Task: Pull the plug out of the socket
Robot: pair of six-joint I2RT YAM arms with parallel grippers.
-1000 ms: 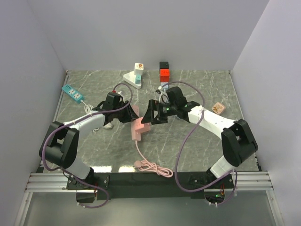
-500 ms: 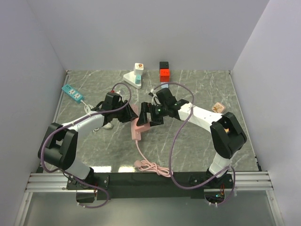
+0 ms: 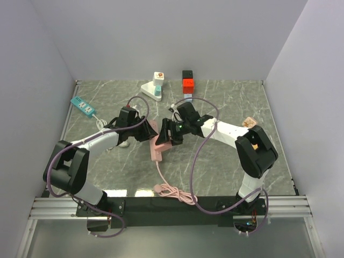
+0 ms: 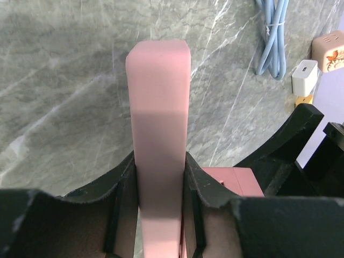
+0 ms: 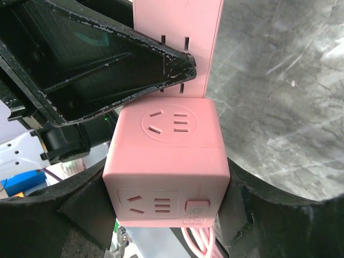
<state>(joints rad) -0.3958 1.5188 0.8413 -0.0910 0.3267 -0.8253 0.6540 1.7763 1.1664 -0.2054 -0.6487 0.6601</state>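
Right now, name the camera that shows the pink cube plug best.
Right wrist: the pink cube plug sits large at centre, socket faces and button clear. Top external shows a small pink patch beside the right pincer; left wrist shows only a corner behind the pink strip.

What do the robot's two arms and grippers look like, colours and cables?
The left arm and right arm have white links between bulky black joints. A mauve cable loops loosely along each. The left gripper and right gripper are black, with scuffed, angular fingers.
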